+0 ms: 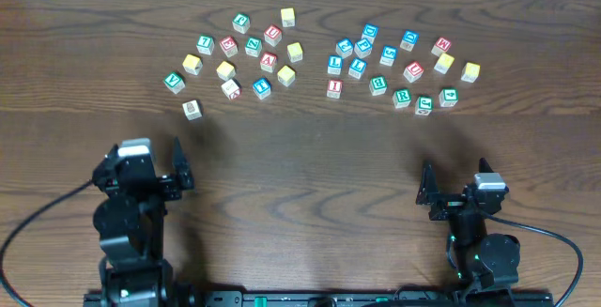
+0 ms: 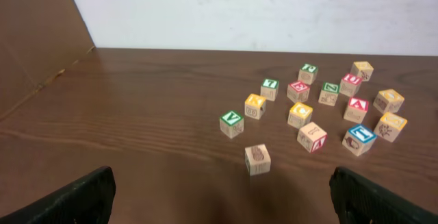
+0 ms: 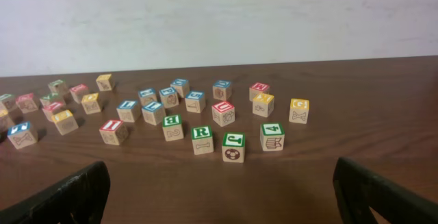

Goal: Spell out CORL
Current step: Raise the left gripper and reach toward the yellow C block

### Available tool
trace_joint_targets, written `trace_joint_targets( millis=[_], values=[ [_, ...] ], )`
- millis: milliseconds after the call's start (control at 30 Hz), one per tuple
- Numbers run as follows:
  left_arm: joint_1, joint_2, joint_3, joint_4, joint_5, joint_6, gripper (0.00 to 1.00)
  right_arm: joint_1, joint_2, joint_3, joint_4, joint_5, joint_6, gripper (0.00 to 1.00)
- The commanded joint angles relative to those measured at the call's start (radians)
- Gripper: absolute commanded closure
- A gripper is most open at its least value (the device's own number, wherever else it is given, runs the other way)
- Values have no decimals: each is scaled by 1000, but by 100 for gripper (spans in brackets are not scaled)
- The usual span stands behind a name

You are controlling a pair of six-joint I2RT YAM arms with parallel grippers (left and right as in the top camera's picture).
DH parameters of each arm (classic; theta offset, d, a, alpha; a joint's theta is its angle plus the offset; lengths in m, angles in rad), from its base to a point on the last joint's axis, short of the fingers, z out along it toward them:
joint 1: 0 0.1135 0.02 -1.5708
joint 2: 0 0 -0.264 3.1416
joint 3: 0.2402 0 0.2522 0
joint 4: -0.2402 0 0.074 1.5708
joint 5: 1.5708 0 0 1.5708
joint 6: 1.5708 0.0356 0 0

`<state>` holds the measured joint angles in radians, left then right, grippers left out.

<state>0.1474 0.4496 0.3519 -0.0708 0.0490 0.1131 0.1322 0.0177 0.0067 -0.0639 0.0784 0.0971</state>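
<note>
**Waiting Behind the Scatter, Pincers Wide**

Hovering over the near side of the desk with left pincer spread fully apart, one finger at each lower corner of its wrist view, gripping nothing. Same for right pincer: fingers far apart, well clear of every cube.

Facing two loose clusters of letter cubes along the far side, none lined up as a word. Finding the green R cube in the front row of the right cluster, between a green B cube and a green J cube. Seeing the blue L cube at that cluster's left edge, just behind a red I cube, with another blue-topped cube just beside it. Spotting yellow-topped cubes in both clusters, letters too small to read, so unable to tell which bear C and O.
</note>
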Motion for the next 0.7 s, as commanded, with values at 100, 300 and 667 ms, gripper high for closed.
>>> trace_joint_targets(
  millis=[100,300,667],
  values=[
    [-2,118,132,-29,-5,16,2,-5,0,-1,-4,-2,-9,1],
    [-2,225,265,-128,-4,13,2,-5,0,-1,-4,-2,-9,1],
    [-2,468,608,-385,73,-9,2,-5,0,-1,-4,-2,-9,1]
  ],
)
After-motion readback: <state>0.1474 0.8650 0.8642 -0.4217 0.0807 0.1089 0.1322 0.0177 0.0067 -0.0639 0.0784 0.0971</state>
